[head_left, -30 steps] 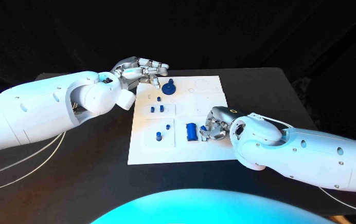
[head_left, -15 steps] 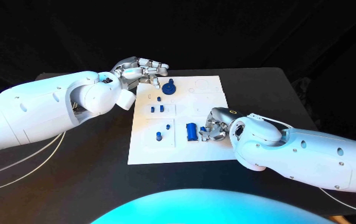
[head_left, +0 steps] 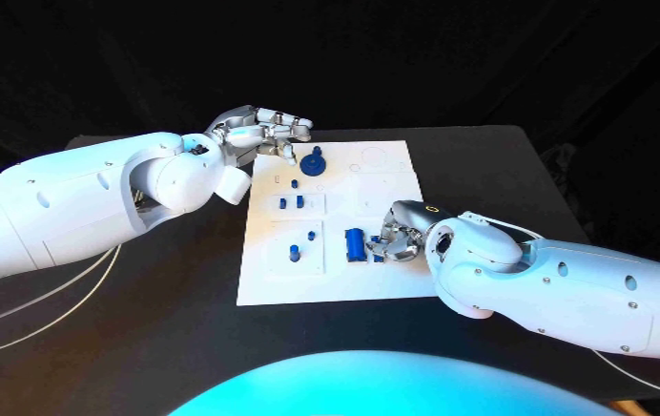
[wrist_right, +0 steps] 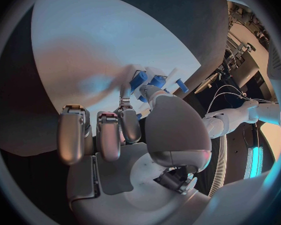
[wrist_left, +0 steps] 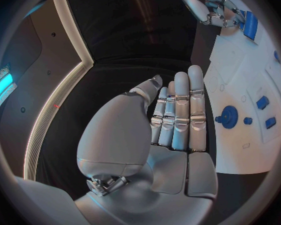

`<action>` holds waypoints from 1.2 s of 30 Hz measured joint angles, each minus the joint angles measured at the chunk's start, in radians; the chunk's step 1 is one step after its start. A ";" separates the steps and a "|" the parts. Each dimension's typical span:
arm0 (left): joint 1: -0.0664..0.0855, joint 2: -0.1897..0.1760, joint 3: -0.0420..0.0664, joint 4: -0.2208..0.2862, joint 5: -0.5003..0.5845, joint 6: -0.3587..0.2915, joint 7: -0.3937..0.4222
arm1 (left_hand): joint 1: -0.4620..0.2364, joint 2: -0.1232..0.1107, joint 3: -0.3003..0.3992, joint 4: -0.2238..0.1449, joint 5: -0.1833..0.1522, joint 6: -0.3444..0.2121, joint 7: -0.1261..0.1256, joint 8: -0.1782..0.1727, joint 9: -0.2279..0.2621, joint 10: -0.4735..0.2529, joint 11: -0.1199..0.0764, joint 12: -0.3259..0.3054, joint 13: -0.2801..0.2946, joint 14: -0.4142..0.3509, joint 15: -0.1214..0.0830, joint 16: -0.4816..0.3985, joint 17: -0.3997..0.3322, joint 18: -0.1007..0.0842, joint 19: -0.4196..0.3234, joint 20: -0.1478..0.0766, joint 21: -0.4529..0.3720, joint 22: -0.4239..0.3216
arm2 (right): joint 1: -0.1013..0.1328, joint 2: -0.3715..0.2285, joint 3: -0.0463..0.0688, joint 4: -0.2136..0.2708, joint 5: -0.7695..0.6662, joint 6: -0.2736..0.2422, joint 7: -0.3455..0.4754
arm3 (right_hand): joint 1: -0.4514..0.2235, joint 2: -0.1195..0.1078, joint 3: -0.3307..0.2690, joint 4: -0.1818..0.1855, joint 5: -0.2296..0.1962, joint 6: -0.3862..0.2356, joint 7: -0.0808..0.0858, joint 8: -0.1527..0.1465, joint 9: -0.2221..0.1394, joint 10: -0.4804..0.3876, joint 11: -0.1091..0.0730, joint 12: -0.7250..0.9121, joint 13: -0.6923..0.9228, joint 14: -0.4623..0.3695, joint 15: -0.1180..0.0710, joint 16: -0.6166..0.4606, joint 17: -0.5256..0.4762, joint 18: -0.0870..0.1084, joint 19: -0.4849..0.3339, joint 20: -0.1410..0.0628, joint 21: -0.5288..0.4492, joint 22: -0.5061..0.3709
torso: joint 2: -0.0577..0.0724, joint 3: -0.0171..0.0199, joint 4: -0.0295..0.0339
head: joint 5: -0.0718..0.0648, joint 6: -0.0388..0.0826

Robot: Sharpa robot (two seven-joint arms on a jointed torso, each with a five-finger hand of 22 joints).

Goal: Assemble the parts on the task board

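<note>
Blackness backs the scene: a dark backdrop rises behind the black tabletop [head_left: 165, 340], whose far edge shows as a dull line from side to side. Thin pale cables [head_left: 55, 297] loop over the tabletop under the left arm.

In the middle of the tabletop lies the white task board [head_left: 392, 173], a thin, flat plate with shallow recesses and faint round outlines near its far right corner. Blue parts stand or lie on it. The round knob-like part [head_left: 315, 164] sits near the far left corner; in the left wrist view it appears as a blue disc [wrist_left: 228, 117] with a small stub. Two short pegs [head_left: 290, 202] stand side by side lower down, a lone peg [head_left: 295, 184] above them, and another small piece [head_left: 295, 252] sits in a round recess toward the near left.

The left hand [head_left: 261, 130] hovers at the board's far left corner, fingers straight and close together, gripping nothing; its flat palm [wrist_left: 172, 130] shows this plainly.

The right hand [head_left: 399, 235] rests low over the board's near right area, its fingers curled toward a blue cylinder [head_left: 357, 244] just beside them. Whether it actually grips the cylinder I cannot tell.
</note>
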 measured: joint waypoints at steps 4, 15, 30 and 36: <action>0.000 0.000 0.000 0.000 0.000 0.000 0.000 | 0.000 0.000 0.000 0.000 0.000 0.000 0.000 0.000 0.000 0.000 0.000 0.000 0.000 0.000 0.000 0.000 0.000 0.000 0.000 0.000 0.000 0.000 | 0.000 -0.001 0.000 0.000 -0.001 -0.001 0.000 | -0.010 0.010 -0.012 0.001 0.000 0.000 0.000 0.000 -0.004 0.000 0.000 0.000 0.000 0.000 0.000 0.000 0.000 0.000 0.000 0.000 0.000 0.000 | 0.000 0.0000 0.0001 | 0.000 0.000; 0.000 -0.002 0.000 0.000 -0.001 0.001 -0.001 | 0.000 0.000 0.000 0.000 0.000 0.000 0.000 0.000 0.000 -0.004 0.004 0.008 -0.001 0.000 0.000 0.000 0.000 0.000 0.000 0.000 0.000 0.000 | -0.001 -0.029 -0.001 0.019 -0.007 -0.010 0.003 | -0.010 0.010 -0.024 -0.003 0.000 0.000 0.000 0.000 -0.004 0.000 0.000 -0.005 0.000 0.000 0.000 0.000 0.000 0.000 0.000 0.000 0.000 0.000 | 0.000 0.0002 0.0001 | 0.000 0.000; 0.000 -0.003 0.000 -0.003 -0.003 0.003 -0.002 | 0.000 0.000 0.000 0.000 0.000 0.000 0.000 0.000 0.000 -0.004 0.004 0.008 -0.001 0.000 0.000 0.000 0.000 0.000 0.000 0.000 0.000 0.000 | -0.018 -0.109 -0.001 0.097 0.016 -0.034 0.076 | 0.061 0.007 -0.060 -0.056 -0.077 -0.007 0.006 0.000 -0.002 0.000 0.000 -0.017 0.000 0.000 0.000 0.000 0.000 0.000 0.000 0.000 -0.009 0.000 | -0.001 0.0005 -0.0016 | 0.002 0.000; 0.000 -0.002 0.000 -0.003 -0.004 0.004 -0.003 | 0.000 0.000 0.000 0.000 0.000 0.000 0.000 0.000 0.000 -0.004 0.004 0.008 -0.001 0.000 0.000 0.000 0.000 0.000 0.000 0.000 0.000 0.000 | -0.024 -0.111 -0.001 0.096 0.026 -0.036 0.095 | 0.061 0.007 -0.060 -0.056 -0.080 -0.007 0.006 0.000 -0.002 0.000 0.000 -0.017 0.000 0.000 0.000 0.000 0.001 0.000 0.000 0.000 -0.009 0.000 | -0.001 0.0002 -0.0006 | -0.001 0.000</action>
